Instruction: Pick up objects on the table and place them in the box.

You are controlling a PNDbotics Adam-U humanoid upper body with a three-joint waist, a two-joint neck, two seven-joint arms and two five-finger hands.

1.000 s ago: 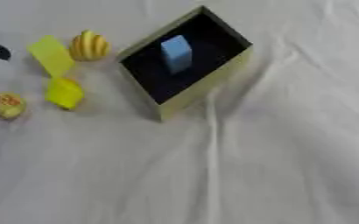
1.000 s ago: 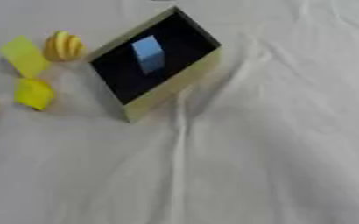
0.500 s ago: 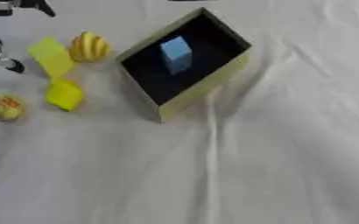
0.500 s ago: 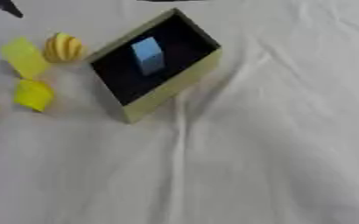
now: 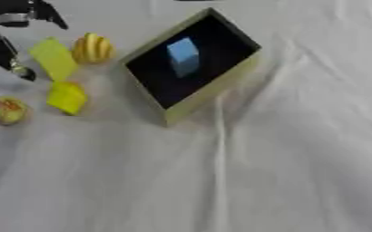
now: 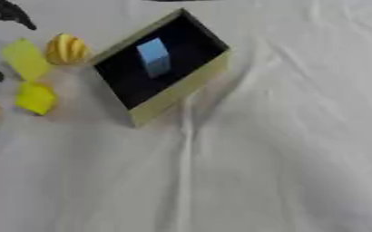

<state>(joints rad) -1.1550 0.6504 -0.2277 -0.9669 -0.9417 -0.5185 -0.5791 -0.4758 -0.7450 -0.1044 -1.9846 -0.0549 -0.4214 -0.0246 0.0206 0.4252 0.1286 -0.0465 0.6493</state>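
A pale green box with a black inside lies askew at the upper middle, and a light blue block stands in it. Left of the box lie a yellow striped round thing, a yellow-green block, a yellow block and a small orange and yellow round thing. My left hand reaches in from the upper left corner, its fingers spread and straight, one fingertip just left of the yellow-green block. It holds nothing. My right hand shows in neither view.
A white cloth with long creases covers the whole table. One crease runs down from the box's near corner.
My left hand has come in from the upper left and lowered toward the yellow things. The objects and the box lie as before.
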